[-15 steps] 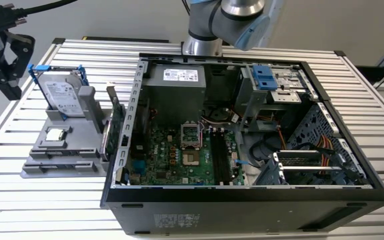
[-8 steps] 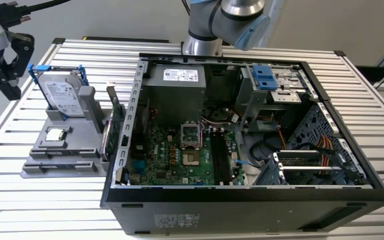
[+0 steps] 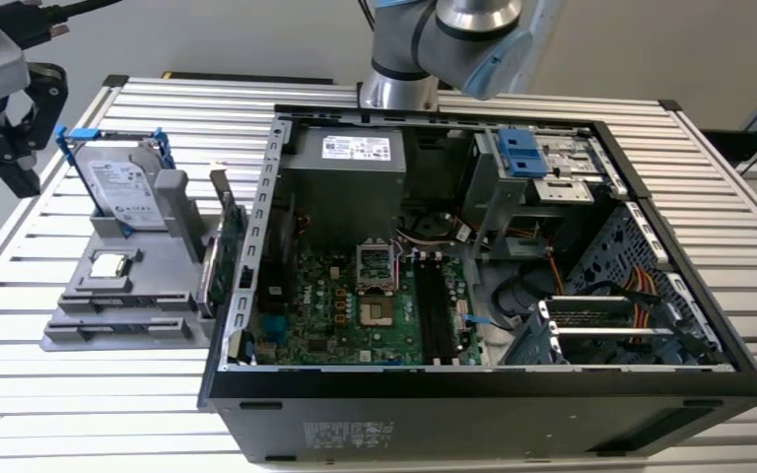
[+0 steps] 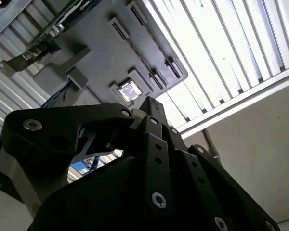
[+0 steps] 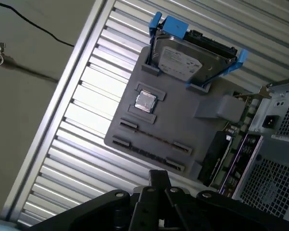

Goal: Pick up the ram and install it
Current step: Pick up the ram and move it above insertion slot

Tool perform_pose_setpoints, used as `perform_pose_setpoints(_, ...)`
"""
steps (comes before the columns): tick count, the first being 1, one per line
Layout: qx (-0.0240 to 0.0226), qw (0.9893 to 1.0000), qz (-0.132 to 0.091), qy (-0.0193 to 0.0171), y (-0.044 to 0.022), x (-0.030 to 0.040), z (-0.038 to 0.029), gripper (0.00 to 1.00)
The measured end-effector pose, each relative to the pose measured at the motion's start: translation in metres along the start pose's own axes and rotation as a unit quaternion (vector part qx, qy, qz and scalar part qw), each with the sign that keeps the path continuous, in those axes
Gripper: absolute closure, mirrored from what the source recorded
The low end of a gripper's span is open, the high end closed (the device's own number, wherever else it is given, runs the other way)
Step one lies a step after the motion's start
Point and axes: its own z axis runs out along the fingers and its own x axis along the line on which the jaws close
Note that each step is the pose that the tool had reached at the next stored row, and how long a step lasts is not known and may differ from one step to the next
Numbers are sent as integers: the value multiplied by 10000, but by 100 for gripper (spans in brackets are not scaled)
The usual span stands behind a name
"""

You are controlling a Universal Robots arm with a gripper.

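End effector hangs clenched and empty over the grey holder, which probably keeps parts upright for easy grasping

One hard drive, one computer case

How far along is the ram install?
Done: unconfirmed; the motherboard slots are too small to tell whether a ram is seated. In hand: the tool hangs by the grey parts holder, outside the computer case. Left: as far as these views show, seating the ram.
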Motion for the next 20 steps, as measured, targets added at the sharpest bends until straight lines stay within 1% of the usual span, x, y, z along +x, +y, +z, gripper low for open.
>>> perform_pose_setpoints(4, -5, 9997, -249, 12, 0, 0, 0, 100)
perform_pose_setpoints(8, -9, 9988, -490, 24, 0, 0, 0, 100)
perform_pose_setpoints(11, -12, 9977, -676, 33, 0, 0, 0, 100)
perform_pose_setpoints(15, -17, 9959, -905, 44, 0, 0, 0, 100)
perform_pose_setpoints(20, -20, 9938, -1106, 54, 0, 0, 0, 100)
